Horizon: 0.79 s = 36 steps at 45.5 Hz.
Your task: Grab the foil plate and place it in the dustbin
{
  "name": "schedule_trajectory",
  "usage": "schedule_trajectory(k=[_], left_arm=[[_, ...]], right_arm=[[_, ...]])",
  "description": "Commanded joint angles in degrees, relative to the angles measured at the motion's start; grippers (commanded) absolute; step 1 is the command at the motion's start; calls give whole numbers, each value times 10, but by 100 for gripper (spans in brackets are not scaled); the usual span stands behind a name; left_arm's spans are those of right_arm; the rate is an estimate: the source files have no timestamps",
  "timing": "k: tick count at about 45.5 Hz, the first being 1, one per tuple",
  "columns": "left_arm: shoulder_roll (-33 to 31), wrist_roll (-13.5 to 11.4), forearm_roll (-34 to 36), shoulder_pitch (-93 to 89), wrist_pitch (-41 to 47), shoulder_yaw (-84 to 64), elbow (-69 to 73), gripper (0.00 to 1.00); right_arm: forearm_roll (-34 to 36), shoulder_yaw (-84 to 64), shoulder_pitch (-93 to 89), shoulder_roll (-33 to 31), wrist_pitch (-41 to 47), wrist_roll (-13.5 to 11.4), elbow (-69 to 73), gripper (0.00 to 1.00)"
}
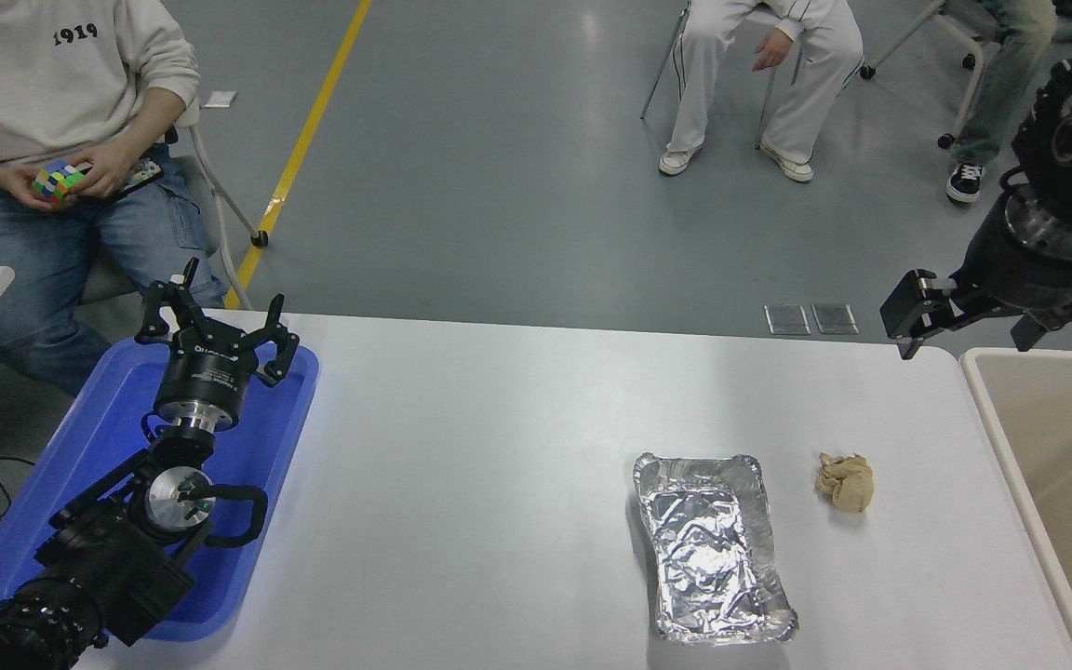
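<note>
The plate (711,549) is left flat on the white table (499,437), open side up, toward the near right of the surface. Nothing touches it. Its rolled rim is exposed on all sides, so an edge grip is judged the likeliest way in — thin foil is expected to dent if squeezed hard across the walls.

The bin (1052,484) is set off the table's right end, its pale rim level with the tabletop edge. That placement suits a short sideways carry and a drop from above.

A paper ball (844,481) is found between plate and bin, near the plate's far right corner but apart from it. It sits close to the carry path, so it could be nudged by a low sweep.

The right gripper (964,312) is held high at the right edge, above the table's far right corner and well apart from the plate. No object is held in it; its fingers are spread wide open. The pick is judged not yet begun — a reach down and toward the near side is what the next move calls for.

The left gripper (220,328) is parked over the blue tray (99,437) at lower left, fingers splayed apart and empty, clear of the working side.
</note>
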Motion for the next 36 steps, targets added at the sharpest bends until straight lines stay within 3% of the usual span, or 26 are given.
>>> schedule_trajectory(k=[1,30,36], left_arm=[[0,1,0,0,-1,0,-1,100],[0,1,0,0,-1,0,-1,100],[0,1,1,0,-1,0,-1,100]], right_arm=[[3,27,-28,0,0,1,-2,100],[5,115,-181,-1,0,2,-2,100],[5,119,-208,0,-47,1,-2,100]])
